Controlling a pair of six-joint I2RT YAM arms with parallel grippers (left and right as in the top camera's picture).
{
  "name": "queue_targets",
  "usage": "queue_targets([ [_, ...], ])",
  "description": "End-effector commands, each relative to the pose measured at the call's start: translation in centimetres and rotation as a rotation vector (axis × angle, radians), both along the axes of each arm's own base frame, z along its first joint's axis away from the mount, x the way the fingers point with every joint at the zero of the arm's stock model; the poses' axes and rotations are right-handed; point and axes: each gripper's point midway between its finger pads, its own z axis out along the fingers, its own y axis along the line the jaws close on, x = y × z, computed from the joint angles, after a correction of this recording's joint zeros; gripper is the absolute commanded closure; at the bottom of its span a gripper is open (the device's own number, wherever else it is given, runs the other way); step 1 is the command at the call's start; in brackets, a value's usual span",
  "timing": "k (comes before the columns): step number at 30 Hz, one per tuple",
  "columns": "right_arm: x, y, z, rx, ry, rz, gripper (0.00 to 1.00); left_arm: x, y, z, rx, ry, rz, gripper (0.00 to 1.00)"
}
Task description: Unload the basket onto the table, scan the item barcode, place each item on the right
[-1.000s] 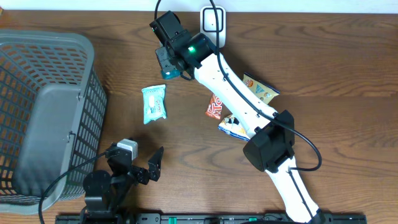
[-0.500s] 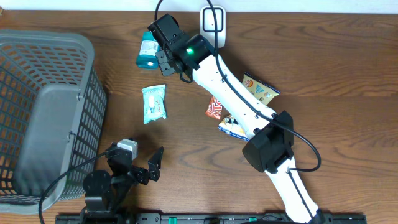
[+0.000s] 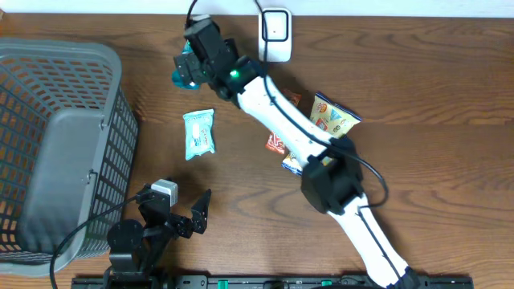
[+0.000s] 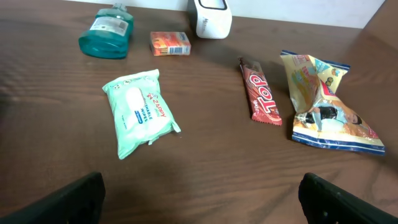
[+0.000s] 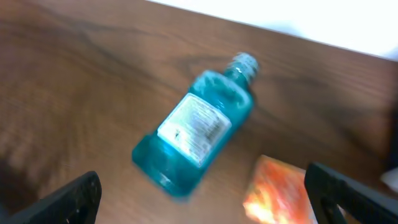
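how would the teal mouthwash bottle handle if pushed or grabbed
The mouthwash bottle looks like rigid plastic, so probably stiff. Lying on a flat face, it likely slides rather than rolls. Smooth sides may be slippery.

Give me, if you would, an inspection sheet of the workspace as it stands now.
Surface: dark wooden table, no spills seen.
Job's things: blue bottle lying on its side, label up, held by nothing; white scanner at the far edge.
Clutter: pack of wipes, chocolate bar, crumpled snack bags, small orange box near the bottle; grey basket at the left side.
Grippers: right pincer open above the bottle; left pincer open, holding nothing, near the front edge.
Cables: black cable running past the basket from the left arm; others run along the right arm.
Surroundings: pale wall behind the table.
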Motion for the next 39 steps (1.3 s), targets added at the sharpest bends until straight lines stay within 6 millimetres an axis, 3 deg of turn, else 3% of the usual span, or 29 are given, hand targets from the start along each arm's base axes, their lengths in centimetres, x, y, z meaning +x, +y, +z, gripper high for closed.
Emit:
queue_targets([
  [1, 1.0, 1.1, -4.3, -0.031, -0.037, 0.036, 0.01, -0.2, -0.1, -0.9, -0.007, 0.029, -0.004, 0.00],
  [3, 2.2, 2.3, -4.9, 0.013, -0.112, 0.050, 0.05, -0.2, -0.1, -0.9, -0.007, 0.029, -0.004, 0.01],
  [5, 3.1, 3.3, -4.8, 0.050, -0.184, 0.072, 0.21, -0.2, -0.1, -0.9, -0.007, 0.029, -0.004, 0.00],
  [6, 3.5, 3.7, -4.6, 0.076, -0.222, 0.079, 0.34, -0.2, -0.1, -0.9, -0.007, 0.029, -0.004, 0.01],
  [8, 4.1, 4.1, -4.1, 0.121, -0.277, 0.073, 0.81, -0.2, -0.1, -0.9, -0.007, 0.029, -0.004, 0.01],
  [9, 4.5, 4.3, -3.7, 0.147, -0.308, 0.069, 0.99, -0.2, -0.1, -0.9, -0.007, 0.029, -0.004, 0.01],
  [13, 5.7, 4.0, -3.0, 0.225, -0.376, 0.043, 0.99, -0.2, -0.1, -0.9, -0.007, 0.029, -0.004, 0.01],
  [22, 6.9, 2.8, -6.3, 0.289, -0.309, 0.050, 0.99, -0.2, -0.1, -0.9, -0.007, 0.029, -0.004, 0.01],
  [27, 5.9, 3.6, -7.3, 0.287, -0.257, 0.110, 0.99, -0.2, -0.1, -0.9, -0.007, 0.029, -0.004, 0.01],
  [29, 5.3, 3.8, -8.6, 0.266, -0.205, 0.137, 0.99, -0.2, -0.1, -0.9, -0.007, 0.029, -0.004, 0.01],
  [34, 3.8, 2.5, -12.9, 0.097, -0.083, 0.172, 0.99, -0.2, -0.1, -0.9, -0.007, 0.029, -0.004, 0.01],
  [39, 1.5, 0.6, -14.9, -0.095, 0.036, 0.237, 0.99, -0.2, -0.1, -0.9, -0.007, 0.029, -0.004, 0.01],
])
